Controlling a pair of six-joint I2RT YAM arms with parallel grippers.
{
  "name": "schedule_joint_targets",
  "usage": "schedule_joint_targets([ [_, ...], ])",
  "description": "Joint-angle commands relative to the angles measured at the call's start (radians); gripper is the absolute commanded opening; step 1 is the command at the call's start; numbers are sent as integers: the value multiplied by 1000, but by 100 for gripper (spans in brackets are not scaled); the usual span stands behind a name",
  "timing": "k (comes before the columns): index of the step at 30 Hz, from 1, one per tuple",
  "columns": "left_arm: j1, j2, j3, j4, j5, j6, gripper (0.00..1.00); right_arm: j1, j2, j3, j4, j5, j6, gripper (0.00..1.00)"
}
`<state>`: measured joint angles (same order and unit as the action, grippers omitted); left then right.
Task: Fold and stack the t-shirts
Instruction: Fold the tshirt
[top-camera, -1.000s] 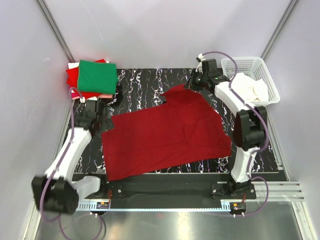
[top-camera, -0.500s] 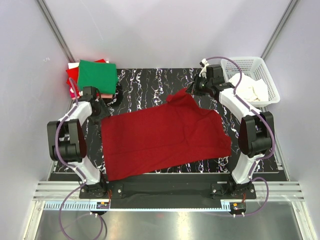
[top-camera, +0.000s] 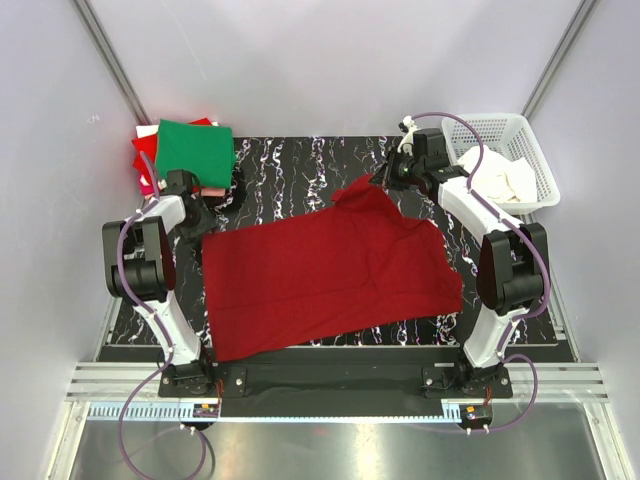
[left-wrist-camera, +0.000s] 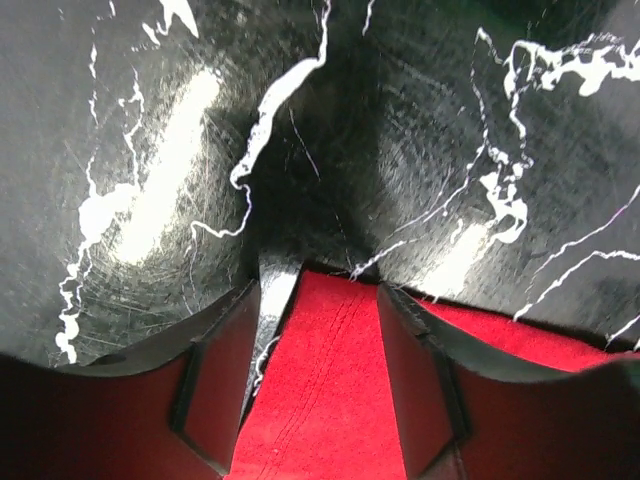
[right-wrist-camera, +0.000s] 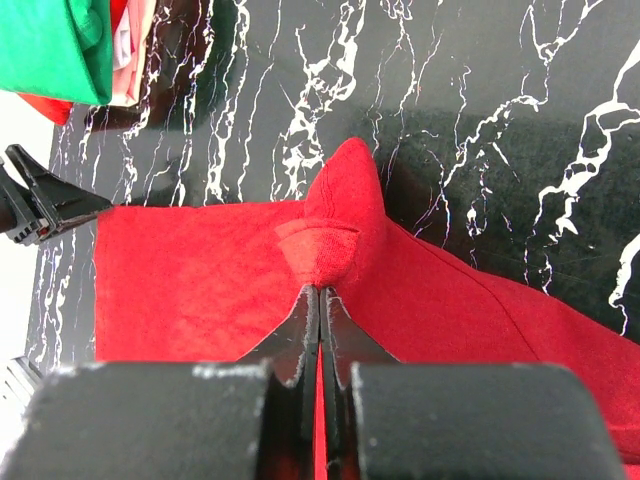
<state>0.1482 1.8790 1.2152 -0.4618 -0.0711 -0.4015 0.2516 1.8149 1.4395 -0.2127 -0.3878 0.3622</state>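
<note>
- Dark crimson shirt (top-camera: 330, 275): spread mostly flat across the middle of the black marbled desk (top-camera: 290, 160). Its near edge lies close to the arm bases.
- Left end effector (top-camera: 197, 222): down at the shirt's far-left corner. In the left wrist view the fingers (left-wrist-camera: 225, 380) stand partly apart, a moderate gap. A tongue of the red cloth lies on the desk between them, not pinched.
- Right end effector (top-camera: 380, 180): at the shirt's far-right part, near the collar end. In the right wrist view the jaws are pressed together on a small fold of the crimson cloth (right-wrist-camera: 320, 250). The fabric is drawn up into a peak there, off the desk.
- Far-left corner: folded stack with the green shirt (top-camera: 195, 150) on top and the bright red shirt (top-camera: 147, 152) showing under it at the left. The pale pink shirt (right-wrist-camera: 135, 40) shows at the stack's edge, between the layers.
- Far-right corner: white lattice basket (top-camera: 530, 150), just beyond the right arm's wrist, with white cloth (top-camera: 495, 175) inside.
</note>
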Motion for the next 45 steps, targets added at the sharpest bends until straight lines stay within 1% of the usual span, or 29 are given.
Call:
schedule_joint_targets([
  [1, 4, 28, 12, 31, -35, -19, 52, 0, -49, -1, 47, -26, 0, 0],
  [3, 4, 29, 17, 29, -30, -17, 46, 0, -46, -2, 47, -25, -5, 0],
  [4, 4, 31, 15, 31, -24, -16, 37, 0, -43, -4, 45, -23, -5, 0],
  [5, 2, 31, 15, 32, -19, -14, 33, -2, -39, -4, 45, -19, -6, 0],
  [7, 4, 26, 9, 43, 1, -17, 27, -2, -35, -4, 39, -16, -12, 0],
  [10, 2, 20, -8, 60, 19, -22, 23, -6, -32, -8, 33, -6, -22, 0],
  [11, 2, 20, -11, 60, 25, -25, 19, -8, -31, -11, 33, -5, -20, 0],
  [13, -4, 14, -16, 64, 30, -25, 17, -12, -31, -19, 33, -2, -20, 0],
  [15, -9, 0, -20, 61, 18, -20, 11, -15, -29, -21, 33, -3, -22, 0],
  [16, -12, -3, -20, 61, 14, -19, 7, -18, -29, -24, 35, -2, -20, 0],
  [17, -13, -9, -19, 58, 13, -13, 0, -18, -29, -22, 35, -2, -19, 0],
  [21, -16, -40, -16, 43, 10, -7, 0, -26, -35, -22, 36, -3, -14, 0],
  [24, -18, -73, -2, 23, 24, -3, 0, -38, -34, 19, 24, 3, -2, 0],
  [27, -18, -81, 62, -26, 43, 1, 0, -75, 0, 80, 3, -23, 29, 0],
  [28, -18, -80, 110, -43, 53, 3, 0, -83, 29, 134, -8, -35, 35, 0],
  [31, -18, -67, 179, -90, 65, 7, 0, -121, 92, 235, -50, -65, 64, 0],
  [33, -18, -54, 234, -107, 103, 13, 0, -130, 116, 287, -66, -68, 69, 0],
  [39, -21, -15, 355, -149, 134, 49, 0, -135, 170, 375, -99, -40, 37, 0],
  [42, -24, -12, 365, -158, 149, 64, 0, -137, 176, 392, -109, -39, 20, 0],
  [44, -24, -20, 353, -149, 165, 76, 0, -135, 156, 374, -96, -43, 15, 0],
  [45, -24, -24, 340, -146, 171, 81, 0, -135, 143, 339, -87, -46, 11, 0],
])
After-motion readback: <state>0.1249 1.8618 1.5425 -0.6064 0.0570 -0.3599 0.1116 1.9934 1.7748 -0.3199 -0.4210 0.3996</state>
